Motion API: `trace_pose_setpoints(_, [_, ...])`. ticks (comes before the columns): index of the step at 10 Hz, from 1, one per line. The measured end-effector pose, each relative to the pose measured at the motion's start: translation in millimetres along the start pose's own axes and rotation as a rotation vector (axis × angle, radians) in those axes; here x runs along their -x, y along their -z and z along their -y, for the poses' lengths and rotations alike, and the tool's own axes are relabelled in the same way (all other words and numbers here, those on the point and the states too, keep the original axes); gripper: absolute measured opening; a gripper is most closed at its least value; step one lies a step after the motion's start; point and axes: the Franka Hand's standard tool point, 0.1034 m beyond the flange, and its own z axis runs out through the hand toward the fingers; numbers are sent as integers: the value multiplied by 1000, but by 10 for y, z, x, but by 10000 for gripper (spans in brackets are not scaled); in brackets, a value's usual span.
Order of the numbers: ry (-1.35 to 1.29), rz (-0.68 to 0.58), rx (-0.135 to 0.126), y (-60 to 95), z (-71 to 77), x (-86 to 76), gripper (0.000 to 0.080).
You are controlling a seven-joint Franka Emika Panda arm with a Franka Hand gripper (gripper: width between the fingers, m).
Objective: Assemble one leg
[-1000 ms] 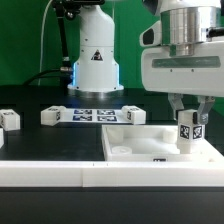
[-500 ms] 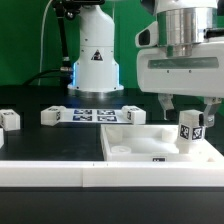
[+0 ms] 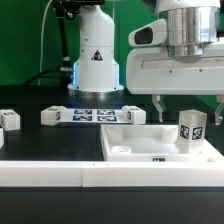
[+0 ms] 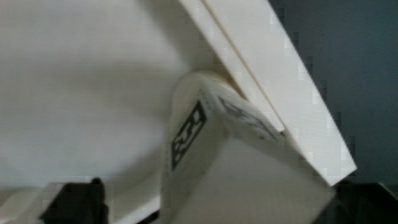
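A leg [image 3: 190,128], a small white post with a black-and-white tag, stands upright in the corner of the large flat white piece [image 3: 140,146] at the exterior view's right. My gripper [image 3: 189,108] hangs just above it, open, its fingers [image 3: 160,104] spread to either side and clear of the post. In the wrist view the same leg [image 4: 228,160] rises toward the camera with its tag showing. The dark fingertips [image 4: 79,200] sit far apart at the frame's edges, and the gripper [image 4: 222,212] holds nothing.
Three more legs lie on the black table: one at the exterior view's far left [image 3: 9,120], one [image 3: 51,116] and one [image 3: 133,114] at either end of the marker board [image 3: 91,114]. A long white bar [image 3: 50,174] runs along the front. The robot base [image 3: 95,60] stands behind.
My gripper has opened and let go of the leg. The leg stays standing on the large white piece.
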Motion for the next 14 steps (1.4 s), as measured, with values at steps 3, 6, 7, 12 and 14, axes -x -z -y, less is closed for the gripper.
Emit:
trace_pose_setpoints(3, [246, 2, 13, -25, 87, 85, 649])
trace_pose_setpoints(6, [555, 15, 66, -28, 73, 87, 649])
trace_pose_setpoints(7, [640, 17, 75, -12, 79, 69, 649])
trace_pose_setpoints(12, [783, 15, 82, 3, 80, 54, 387])
trace_pose_setpoints(14, [765, 15, 82, 1, 78, 54, 290])
